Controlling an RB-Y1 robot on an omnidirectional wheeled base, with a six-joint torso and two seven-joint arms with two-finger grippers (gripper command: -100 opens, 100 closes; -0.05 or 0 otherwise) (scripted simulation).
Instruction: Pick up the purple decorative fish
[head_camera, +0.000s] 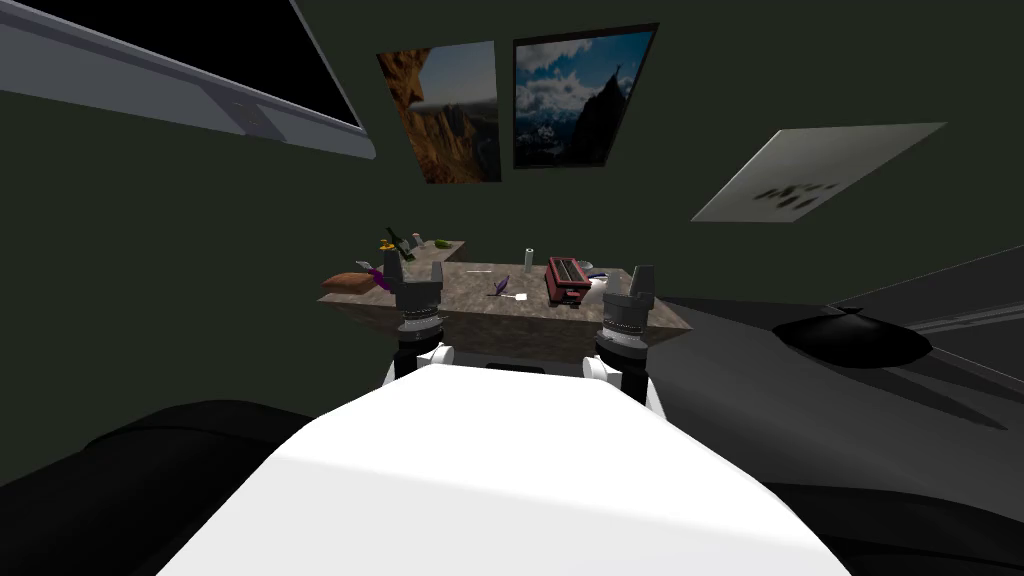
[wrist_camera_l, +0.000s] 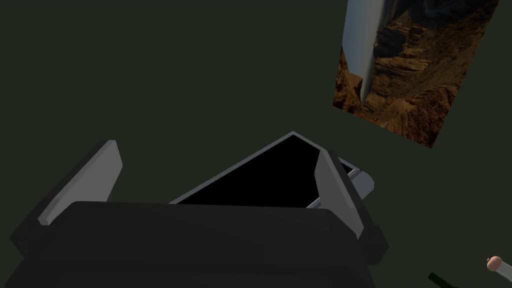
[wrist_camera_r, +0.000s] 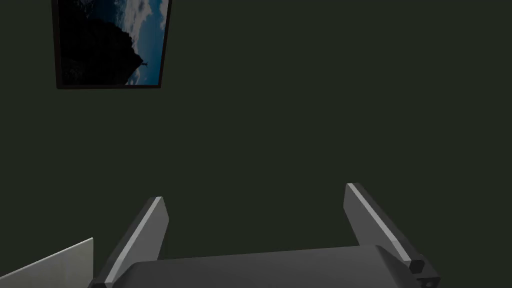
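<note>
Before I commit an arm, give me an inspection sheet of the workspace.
Surface: stone-patterned table, ahead of both arms.
Job's things: purple fish lying mid-table, untouched.
Clutter: red toaster-like box, white cylinder, brown cushion-like item, dark bottle.
Grippers: left gripper open, empty; right gripper open, empty; both aimed at the wall.
Cables: nothing seen.
Surroundings: dark green wall, canyon picture, mountain picture.

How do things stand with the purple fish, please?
Left gripper, right gripper open, empty. Purple fish on table, untouched. Red toaster beside it, apart.
</note>
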